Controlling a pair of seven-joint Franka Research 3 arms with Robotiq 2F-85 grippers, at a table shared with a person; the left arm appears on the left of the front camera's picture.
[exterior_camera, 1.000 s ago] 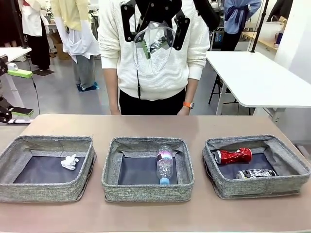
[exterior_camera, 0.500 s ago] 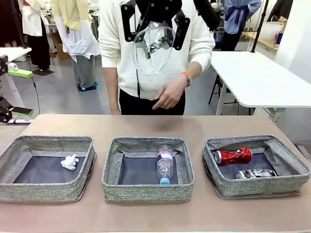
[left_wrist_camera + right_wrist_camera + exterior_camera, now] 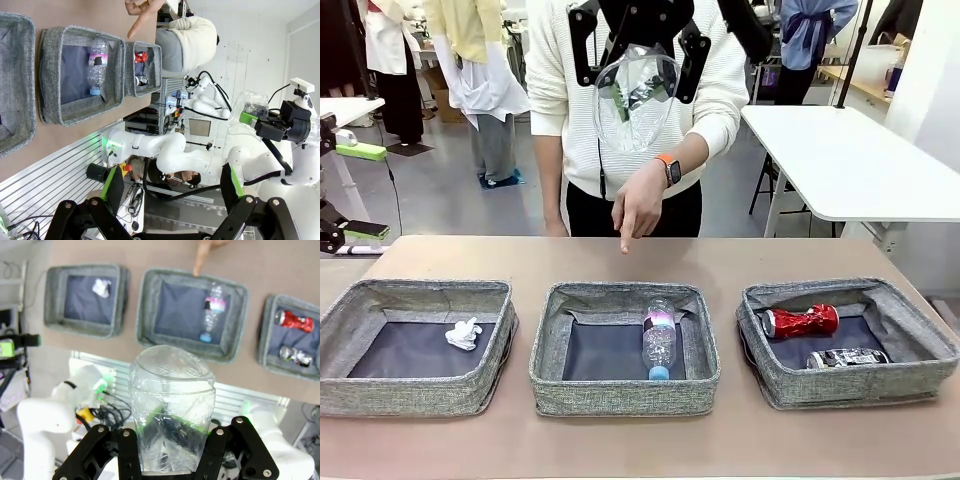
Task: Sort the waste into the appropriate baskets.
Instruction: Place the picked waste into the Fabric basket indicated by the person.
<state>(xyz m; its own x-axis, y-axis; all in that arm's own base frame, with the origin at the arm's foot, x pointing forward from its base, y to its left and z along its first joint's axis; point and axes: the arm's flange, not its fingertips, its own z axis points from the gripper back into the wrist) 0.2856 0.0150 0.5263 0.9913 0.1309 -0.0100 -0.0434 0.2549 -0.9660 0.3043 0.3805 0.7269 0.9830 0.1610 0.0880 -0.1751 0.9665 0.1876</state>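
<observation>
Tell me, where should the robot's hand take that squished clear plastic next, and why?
Probably lower it toward the middle basket. The right hand holds the crumpled clear plastic high, the person's finger points there, and the plastic bottle already lies inside.

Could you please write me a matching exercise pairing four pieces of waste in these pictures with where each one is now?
Things:
1. white tissue wad
2. clear bottle
3. crushed red can
4. crumpled clear plastic

Places:
A. middle basket
B. held high in the right tool
C. left basket
D. right basket

Pairs: 1-C, 2-A, 3-D, 4-B
</observation>
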